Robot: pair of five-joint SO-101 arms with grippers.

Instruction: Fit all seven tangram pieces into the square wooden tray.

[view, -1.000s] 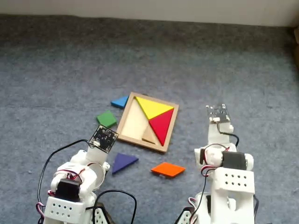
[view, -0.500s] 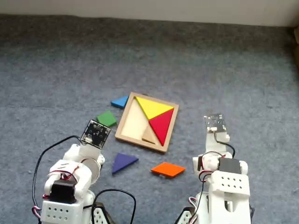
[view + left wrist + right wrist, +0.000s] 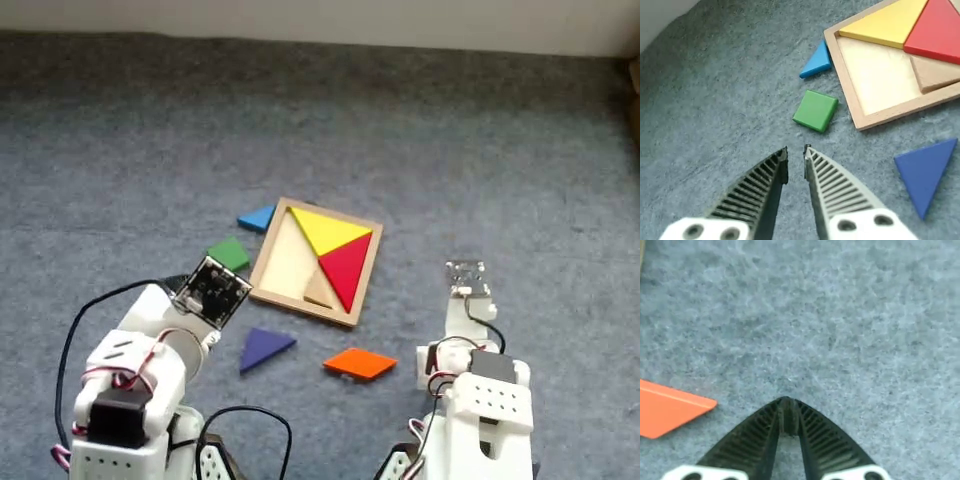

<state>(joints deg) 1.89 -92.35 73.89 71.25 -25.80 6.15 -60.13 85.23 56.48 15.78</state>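
Note:
The square wooden tray (image 3: 281, 266) lies mid-table, holding a yellow triangle (image 3: 325, 230), a red triangle (image 3: 347, 268) and a small tan triangle (image 3: 318, 290). A light blue triangle (image 3: 258, 218) and a green square (image 3: 228, 254) lie beside the tray's left side. In front of the tray are a dark blue triangle (image 3: 265, 347) and an orange parallelogram (image 3: 360, 363). My left gripper (image 3: 795, 149) hovers a little short of the green square (image 3: 815, 110), its fingers a narrow gap apart and holding nothing. My right gripper (image 3: 786, 402) is shut and holding nothing over bare carpet, with the orange parallelogram (image 3: 667, 407) off to its side.
Grey-blue carpet covers the table. The left arm (image 3: 150, 350) and the right arm (image 3: 475, 350) stand at the near edge. In the left wrist view the tray's rim (image 3: 860, 120) and the dark blue triangle (image 3: 927, 170) lie beside the gripper's path.
The right arm has drawn back toward its base, away from the tray. The left arm's body has swung left while its wrist stays near the green square. No piece has moved.

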